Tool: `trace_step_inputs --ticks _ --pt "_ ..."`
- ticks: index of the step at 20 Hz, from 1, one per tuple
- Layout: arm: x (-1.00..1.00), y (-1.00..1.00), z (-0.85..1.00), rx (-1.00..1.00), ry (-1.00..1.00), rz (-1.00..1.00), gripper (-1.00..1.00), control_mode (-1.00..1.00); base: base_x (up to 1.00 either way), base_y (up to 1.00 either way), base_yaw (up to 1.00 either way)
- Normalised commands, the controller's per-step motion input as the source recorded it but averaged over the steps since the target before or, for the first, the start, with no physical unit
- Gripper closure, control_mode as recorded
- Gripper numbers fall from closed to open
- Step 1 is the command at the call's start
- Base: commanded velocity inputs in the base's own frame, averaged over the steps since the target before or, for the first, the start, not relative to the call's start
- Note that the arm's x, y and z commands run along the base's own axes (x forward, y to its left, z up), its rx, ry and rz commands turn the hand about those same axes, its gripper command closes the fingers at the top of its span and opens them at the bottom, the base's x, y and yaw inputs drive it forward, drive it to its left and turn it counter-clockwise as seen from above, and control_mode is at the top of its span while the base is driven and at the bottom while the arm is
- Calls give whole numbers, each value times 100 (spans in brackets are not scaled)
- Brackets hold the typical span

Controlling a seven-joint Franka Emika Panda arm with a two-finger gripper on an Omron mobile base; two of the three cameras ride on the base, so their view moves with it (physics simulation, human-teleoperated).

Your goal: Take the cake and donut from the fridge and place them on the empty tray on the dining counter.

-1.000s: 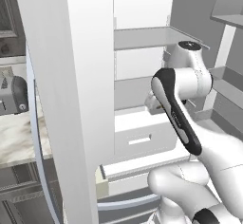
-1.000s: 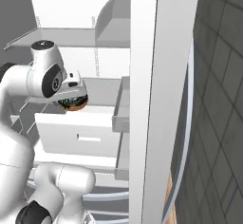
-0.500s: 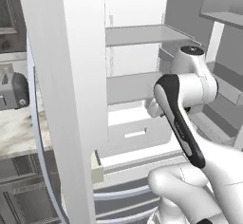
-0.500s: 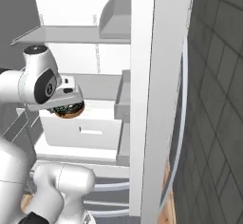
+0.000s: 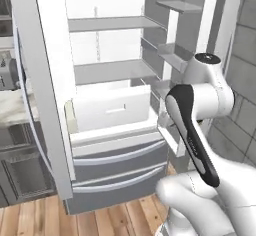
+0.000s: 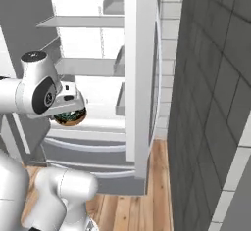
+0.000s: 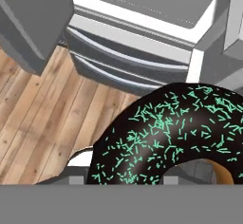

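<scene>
My gripper (image 6: 68, 113) is shut on the donut (image 6: 70, 118), a dark chocolate ring with green speckles. It hangs in front of the open fridge (image 5: 114, 71) at the height of the white inner drawer (image 5: 113, 110). Close up in the hand view, the donut (image 7: 167, 133) hangs over the fridge's grey bottom drawers (image 7: 124, 61) and the wooden floor (image 7: 42, 118). The fridge's shelves look bare, and the cake is hidden or out of view. The tray and the dining counter are out of view.
The left fridge door (image 5: 41, 85) stands open, and the right door (image 6: 139, 78) stands edge-on beside the arm. A grey tiled wall (image 6: 215, 107) rises close on the right. A marbled counter (image 5: 11, 111) with a toaster (image 5: 7, 75) lies left of the fridge.
The whole picture has shifted, so the base has moved: the fridge stands farther off and its bottom drawers and the floor show. The donut has stayed in the gripper.
</scene>
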Motion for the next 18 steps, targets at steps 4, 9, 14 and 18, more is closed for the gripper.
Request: trace_step_inputs --ticks 4,9,14,18 --pt "0 0 0 0 0 0 100 100 -96 5 70" --pt "0 0 0 0 0 0 100 100 -52 4 98" --pt "0 0 0 0 0 0 100 100 -52 8 98" --pt "0 0 0 0 0 0 100 100 -58 20 95"
